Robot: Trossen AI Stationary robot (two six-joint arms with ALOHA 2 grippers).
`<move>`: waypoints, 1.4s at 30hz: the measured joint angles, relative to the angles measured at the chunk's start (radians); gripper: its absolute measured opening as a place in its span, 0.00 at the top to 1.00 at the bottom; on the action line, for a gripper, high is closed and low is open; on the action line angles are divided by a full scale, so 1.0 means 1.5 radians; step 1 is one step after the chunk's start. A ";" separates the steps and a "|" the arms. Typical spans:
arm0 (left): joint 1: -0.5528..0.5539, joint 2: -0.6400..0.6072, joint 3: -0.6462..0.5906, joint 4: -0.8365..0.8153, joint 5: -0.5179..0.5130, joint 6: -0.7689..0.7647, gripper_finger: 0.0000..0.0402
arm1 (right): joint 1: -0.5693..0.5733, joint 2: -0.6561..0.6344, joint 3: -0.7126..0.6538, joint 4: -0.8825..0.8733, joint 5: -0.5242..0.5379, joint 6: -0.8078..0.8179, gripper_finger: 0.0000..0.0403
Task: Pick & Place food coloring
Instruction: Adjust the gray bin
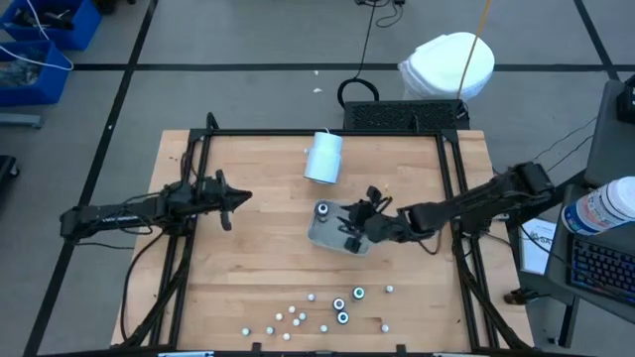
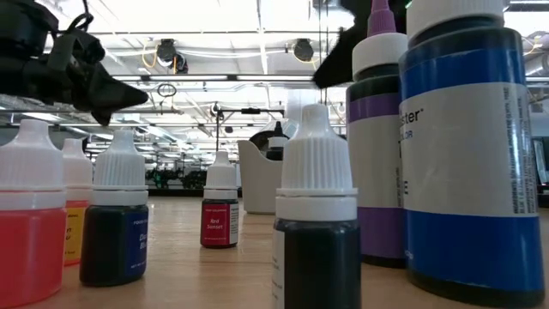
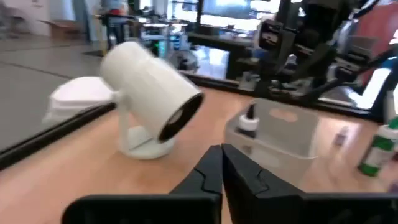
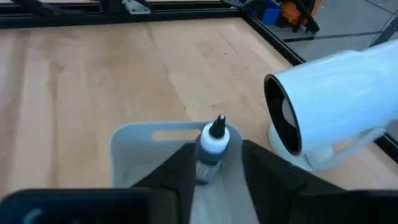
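Note:
Several food coloring bottles (image 1: 337,307) with white caps stand near the table's front edge, close up in the low view (image 2: 316,215). One dark bottle (image 4: 211,146) stands upright at the far end of the pale grey tray (image 1: 332,236). No bottle stands at the tray's near end. My right gripper (image 1: 359,220) hovers open above the tray, its fingers (image 4: 267,171) short of the bottle on either side. My left gripper (image 3: 222,168) waits shut over the table's left side (image 1: 233,203).
A white cylinder (image 1: 322,157) on a round foot stands beyond the tray, its dark open end (image 4: 283,121) turned toward the tray. Black frame rails (image 1: 451,178) run along the table's sides. Bare wood lies between the tray and my left gripper.

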 joint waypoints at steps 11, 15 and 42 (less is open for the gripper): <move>-0.054 0.299 0.014 0.207 0.017 0.000 0.99 | 0.164 -0.096 0.000 -0.327 0.056 0.279 0.99; -0.084 0.429 0.066 0.217 -0.026 0.000 0.99 | 0.206 -0.065 0.000 -0.375 0.057 0.369 1.00; -0.114 0.921 0.412 0.146 -0.064 0.085 0.99 | 0.150 0.064 -0.052 -0.442 0.027 0.515 1.00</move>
